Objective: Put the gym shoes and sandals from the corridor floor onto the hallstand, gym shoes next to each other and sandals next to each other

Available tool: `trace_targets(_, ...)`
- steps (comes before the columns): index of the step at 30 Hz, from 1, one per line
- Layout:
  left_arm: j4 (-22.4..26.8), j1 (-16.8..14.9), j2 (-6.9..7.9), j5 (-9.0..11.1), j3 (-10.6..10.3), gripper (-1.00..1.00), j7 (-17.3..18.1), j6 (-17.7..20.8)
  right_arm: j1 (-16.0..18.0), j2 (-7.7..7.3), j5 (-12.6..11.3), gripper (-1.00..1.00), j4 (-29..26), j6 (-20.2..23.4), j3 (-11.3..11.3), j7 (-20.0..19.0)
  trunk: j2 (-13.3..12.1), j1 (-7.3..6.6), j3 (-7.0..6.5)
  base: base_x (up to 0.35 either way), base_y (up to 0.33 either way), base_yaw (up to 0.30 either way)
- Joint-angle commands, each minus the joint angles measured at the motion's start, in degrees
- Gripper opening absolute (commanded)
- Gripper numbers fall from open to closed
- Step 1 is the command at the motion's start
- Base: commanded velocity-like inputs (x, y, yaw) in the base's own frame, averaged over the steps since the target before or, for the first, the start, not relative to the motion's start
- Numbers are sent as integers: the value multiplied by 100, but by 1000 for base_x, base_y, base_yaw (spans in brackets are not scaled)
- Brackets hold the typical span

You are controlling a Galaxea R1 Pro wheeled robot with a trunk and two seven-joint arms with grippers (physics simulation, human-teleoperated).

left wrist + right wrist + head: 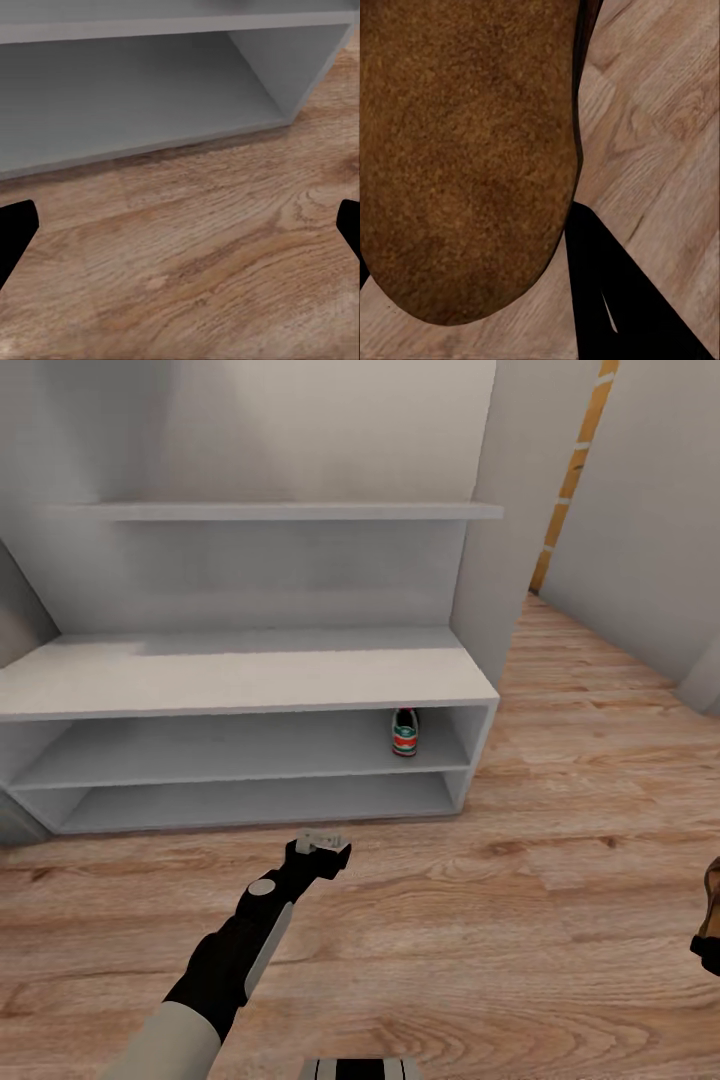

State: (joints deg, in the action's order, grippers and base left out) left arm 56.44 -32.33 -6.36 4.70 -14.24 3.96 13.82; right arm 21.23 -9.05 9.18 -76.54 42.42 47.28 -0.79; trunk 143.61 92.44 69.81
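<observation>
We carry a sandal (465, 157) pinched in our right gripper (708, 950), above the corridor floor (520, 920), to bring it to the hallstand (240, 675). Our left gripper (322, 844) is spread and empty, and one gym shoe (405, 733) stands already on the middle shelf.

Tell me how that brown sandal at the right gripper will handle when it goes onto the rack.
The sandal looks flat and thin, so it should lie stable, not roll or tip. Its surface looks rough, suede-like, so probably not slippery. A thin sole may flex if gripped only at one end; its stiffness can't be judged.
</observation>
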Motion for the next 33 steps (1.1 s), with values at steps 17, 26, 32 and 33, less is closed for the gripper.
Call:
trace_targets(17, 8, -6, 3, 49, 6, 100, 8, 33, 4, -1, 14, -100, -10, 47, 0, 18, 2, -2, 4, -156, 307, 1)
trace_targets(26, 8, -2, 3, 49, 9, 100, 8, 33, 4, -1, 14, -100, -10, 47, 0, 18, 2, -2, 4, -159, 306, 0)
trace_targets(32, 8, -4, 3, 75, 7, 100, 8, 33, 4, -1, 14, -100, -10, 47, 0, 18, 2, -2, 4, -23, 312, 0)
trace_targets(33, 8, -3, 3, 89, 7, 100, 8, 33, 4, -1, 14, -100, -10, 47, 0, 18, 2, -2, 4, -8, 315, 0)
